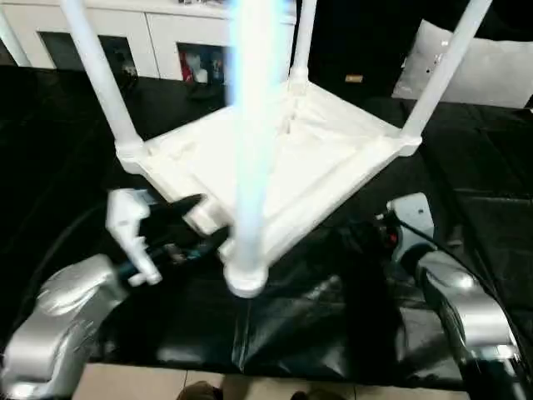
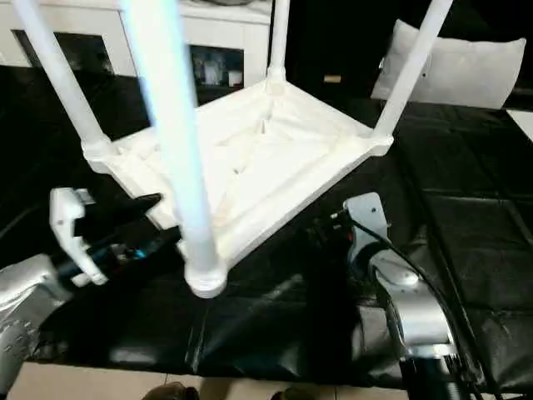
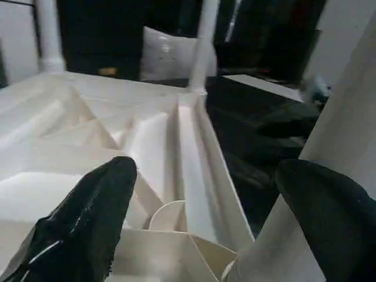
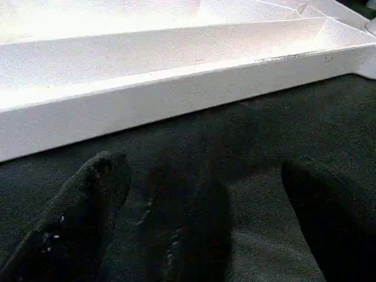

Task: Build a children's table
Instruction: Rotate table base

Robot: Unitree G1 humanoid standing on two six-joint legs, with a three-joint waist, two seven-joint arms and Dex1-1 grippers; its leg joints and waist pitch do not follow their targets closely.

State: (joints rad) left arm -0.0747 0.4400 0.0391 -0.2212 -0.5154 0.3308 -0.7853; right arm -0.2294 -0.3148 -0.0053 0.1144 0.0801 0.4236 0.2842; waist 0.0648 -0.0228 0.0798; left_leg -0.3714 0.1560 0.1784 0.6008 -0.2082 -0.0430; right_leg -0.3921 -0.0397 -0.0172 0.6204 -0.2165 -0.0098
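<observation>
**Trainee:** What are the grippers doing?

**Operator:** My left gripper has its two black fingers spread wide, with nothing clamped between them. One finger sits against the ribbed underside, the other just beside the nearest leg, close to the socket where that leg stands. My right gripper is also spread apart and empty, hovering low over the black cover, near the table's long edge but not touching it.

**Trainee:** And the children's table itself?

**Operator:** It lies upside down on the black cover, in the middle of my head views, between my two silver forearms. All four white legs point upward from the round corner sockets. The far-left leg, far-right leg and rear leg are smooth tubes, each seated in a collar.

**Trainee:** Materials?

**Operator:** White plastic, matt. The underside shows raised straight and diagonal ribs inside a shallow rim, with rounded corners. The cover is dark, glossy and creased. Behind stand a white cabinet with dark compartments and a pale cushion.
</observation>
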